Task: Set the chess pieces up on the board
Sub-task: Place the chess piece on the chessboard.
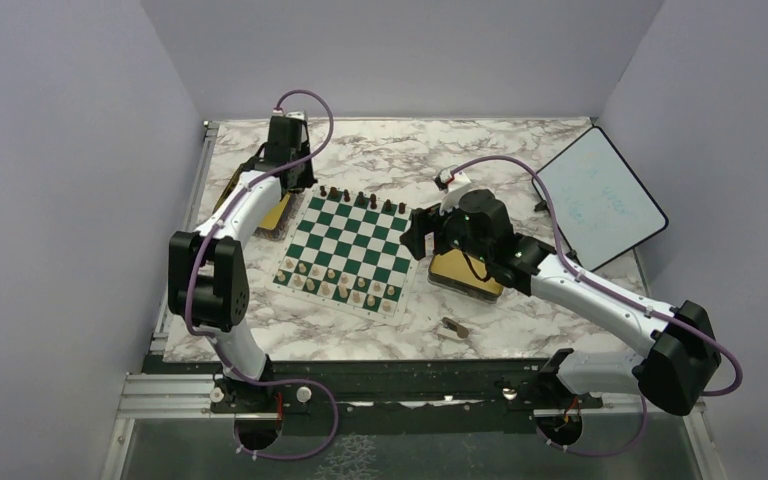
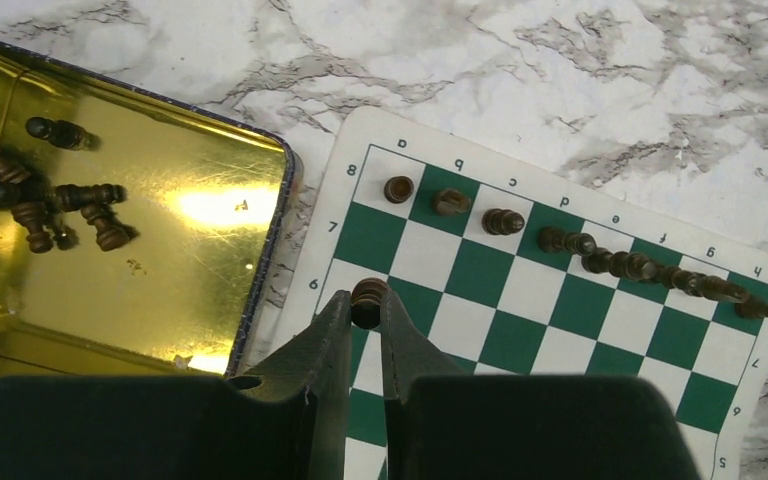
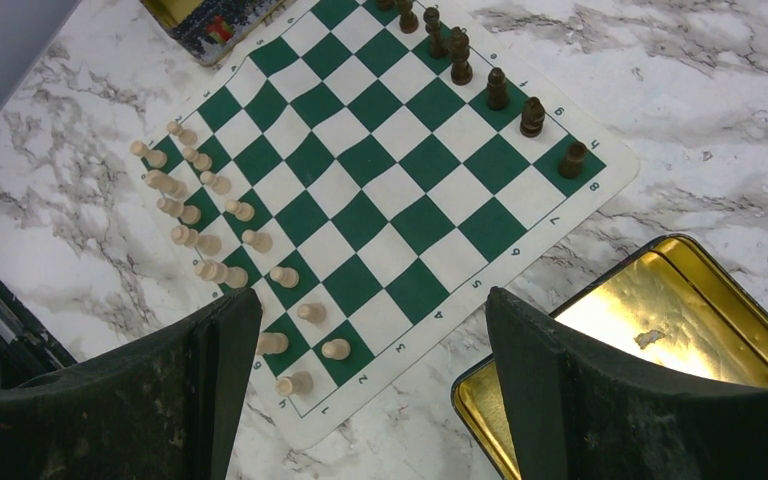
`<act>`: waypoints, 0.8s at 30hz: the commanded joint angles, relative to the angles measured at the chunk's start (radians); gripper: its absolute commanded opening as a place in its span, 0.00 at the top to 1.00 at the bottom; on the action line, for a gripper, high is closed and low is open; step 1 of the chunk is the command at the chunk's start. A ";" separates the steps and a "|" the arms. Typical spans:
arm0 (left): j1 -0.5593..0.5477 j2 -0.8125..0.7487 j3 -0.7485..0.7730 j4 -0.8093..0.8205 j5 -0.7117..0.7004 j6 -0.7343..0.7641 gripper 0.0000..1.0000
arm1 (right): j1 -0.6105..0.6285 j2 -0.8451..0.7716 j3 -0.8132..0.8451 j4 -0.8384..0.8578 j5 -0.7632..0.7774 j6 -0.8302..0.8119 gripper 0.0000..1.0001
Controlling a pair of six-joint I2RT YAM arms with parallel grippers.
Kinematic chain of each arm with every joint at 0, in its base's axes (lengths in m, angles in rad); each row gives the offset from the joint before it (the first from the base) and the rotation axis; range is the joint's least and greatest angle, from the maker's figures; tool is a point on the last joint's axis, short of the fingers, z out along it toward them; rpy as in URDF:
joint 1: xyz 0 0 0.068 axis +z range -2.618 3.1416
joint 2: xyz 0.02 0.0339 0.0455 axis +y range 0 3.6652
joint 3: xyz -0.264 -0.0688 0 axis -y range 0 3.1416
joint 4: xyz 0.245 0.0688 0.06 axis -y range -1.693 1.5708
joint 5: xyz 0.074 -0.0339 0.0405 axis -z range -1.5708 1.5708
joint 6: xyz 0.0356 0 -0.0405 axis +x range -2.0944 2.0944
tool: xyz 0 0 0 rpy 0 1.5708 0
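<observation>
**Board.** The board (image 1: 350,255) lies flat on the marble tabletop (image 1: 520,330), slightly left of centre and turned at an angle to the table edges.

**Pieces on the board.** A single row of dark pieces (image 2: 600,255) stands along the side of the board facing the far edge of the tabletop. Two rows of pale pieces (image 3: 210,220) stand along the side facing the near edge.

**Left pincer.** The left gripper (image 2: 365,305) is pressed together on a dark pawn (image 2: 366,298), pinching its head. It holds the pawn over the outermost column of the board on the tin side, just nearer than the dark row. The pawn's base is clear of the board.

**Right pincer.** The right gripper (image 3: 372,300) is spread wide with nothing between its fingers, above the right side of the board.

**Other items.**
- A gold tin (image 2: 190,290) sits near the left edge of the tabletop, just beside the board. Several loose dark pieces (image 2: 60,200) lie in it.
- A second gold tin (image 3: 660,300) sits just beside the right side of the board.
- One small piece (image 1: 454,326) lies on its side toward the near edge.
- A white tablet (image 1: 600,195) rests at the far right corner.
</observation>
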 commanded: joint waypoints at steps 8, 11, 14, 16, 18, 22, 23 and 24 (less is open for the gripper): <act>-0.057 0.134 -0.014 0.096 -0.051 -0.027 0.86 | 0.005 -0.041 -0.021 0.022 0.035 -0.006 0.12; -0.061 0.161 -0.020 0.116 -0.075 -0.027 0.86 | 0.005 -0.043 -0.025 0.022 0.034 -0.006 0.12; -0.061 0.176 -0.031 0.138 -0.099 -0.024 0.86 | 0.005 -0.042 -0.026 0.019 0.040 -0.010 0.12; -0.061 0.179 -0.040 0.149 -0.108 -0.021 0.86 | 0.005 -0.043 -0.024 0.015 0.044 -0.012 0.12; -0.061 0.183 -0.045 0.159 -0.108 -0.018 0.86 | 0.006 -0.044 -0.024 0.017 0.048 -0.013 0.12; -0.061 0.184 -0.058 0.175 -0.102 -0.017 0.86 | 0.005 -0.042 -0.025 0.018 0.049 -0.013 0.12; -0.061 0.183 -0.062 0.180 -0.099 -0.016 0.86 | 0.005 -0.040 -0.026 0.019 0.048 -0.013 0.12; -0.061 0.184 -0.066 0.185 -0.096 -0.016 0.86 | 0.006 -0.038 -0.025 0.018 0.047 -0.014 0.12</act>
